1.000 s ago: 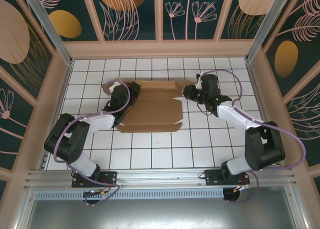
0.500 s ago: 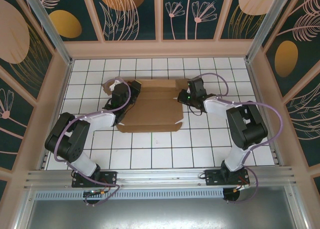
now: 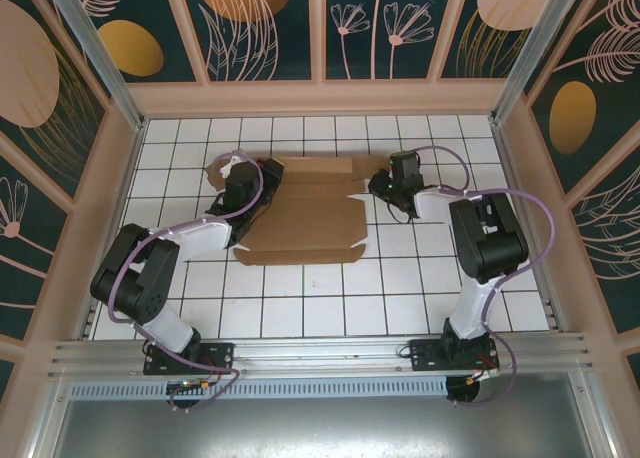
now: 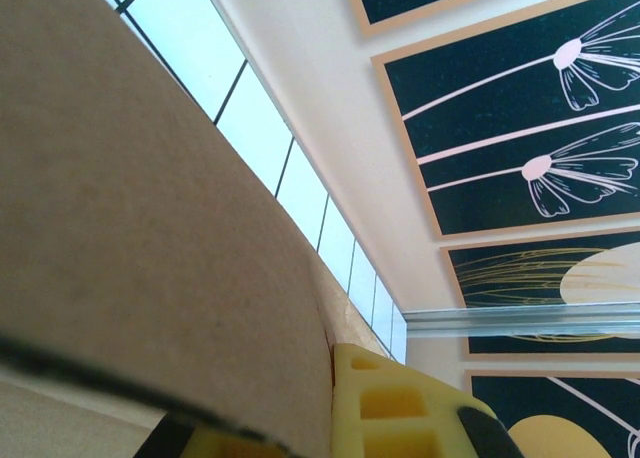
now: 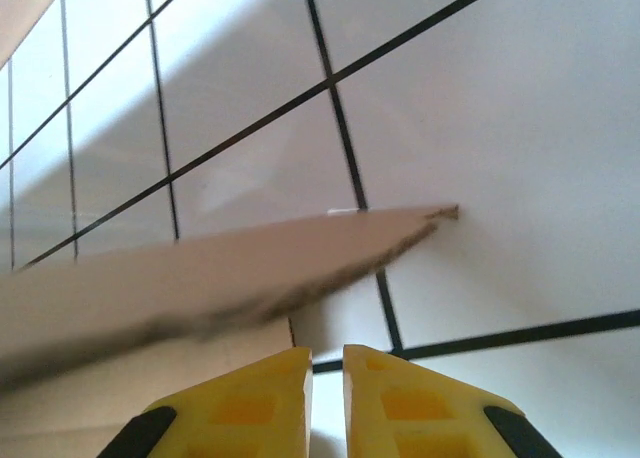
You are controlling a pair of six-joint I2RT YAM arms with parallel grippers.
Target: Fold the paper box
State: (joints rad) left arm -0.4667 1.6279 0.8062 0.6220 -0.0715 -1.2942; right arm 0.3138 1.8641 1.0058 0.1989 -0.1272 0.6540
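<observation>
Looking across the white tiled table (image 3: 330, 298), I find the paper box (image 3: 305, 223) lying near its middle, between my two arms; it is mostly a flat brown sheet, its back side raised into a wall but its side flaps not yet folded in, so I judge the fold to be at an early step, the working of the side flaps; the left flap (image 4: 120, 228) rises in a curve close before my left wrist camera, while the right flap (image 5: 200, 268) stands a little off the tiles, its corner pointing out over them; my left gripper (image 3: 262, 173) sits at the box's left edge, pressed together on that flap as far as I can judge, one yellow finger (image 4: 400, 408) showing just behind the cardboard; my right gripper (image 5: 327, 358) is at the box's right edge, its tips almost together with only a thin slit between them and nothing in it, the flap's edge just beyond them; next, I reckon, the right tips must get under or around that raised edge and turn it inward along its crease, while the left holds the sheet from sliding.
</observation>
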